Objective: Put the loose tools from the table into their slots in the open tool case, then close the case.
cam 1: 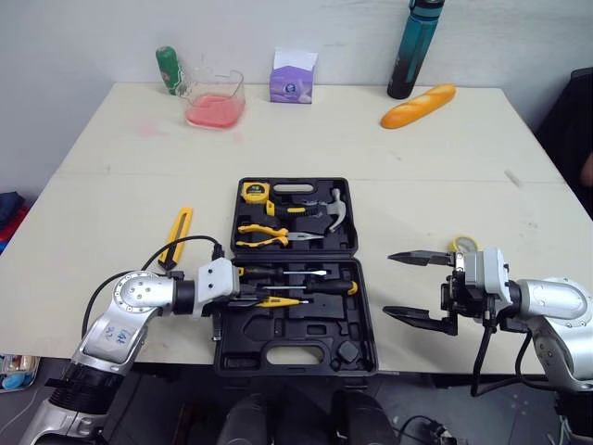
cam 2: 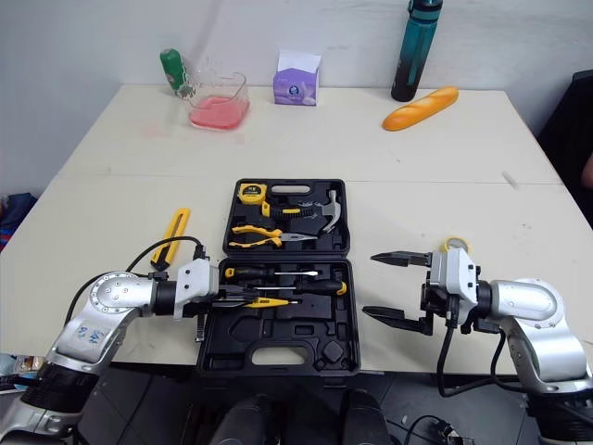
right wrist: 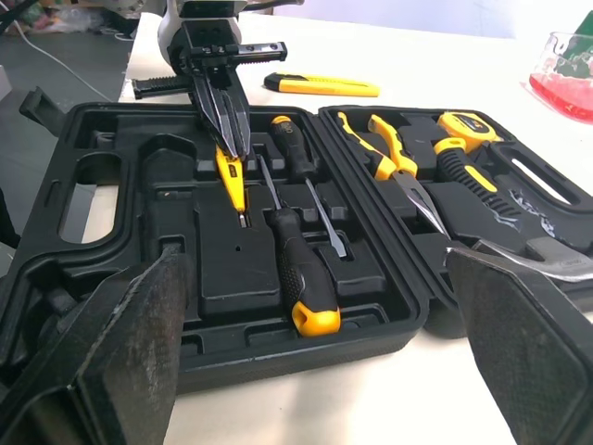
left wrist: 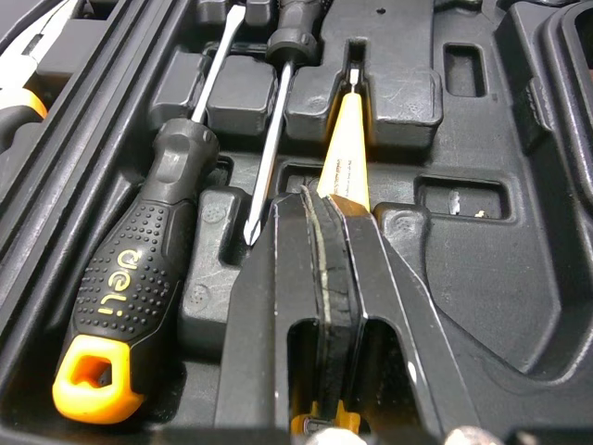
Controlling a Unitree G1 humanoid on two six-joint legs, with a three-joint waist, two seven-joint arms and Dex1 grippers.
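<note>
My left gripper [cam 1: 246,298] is shut just over the yellow screwdriver [cam 1: 283,301], low centre of the head view.
The screwdriver lies along a slot in the near half of the open tool case [cam 1: 306,350]; my right gripper [cam 1: 408,287] is spread wide at lower right, holding nothing; a yellow utility knife [cam 1: 177,235] lies left of the case.

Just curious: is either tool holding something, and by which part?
No, the left tool is shut and empty just over the yellow screwdriver; the right tool holds nothing.
</note>
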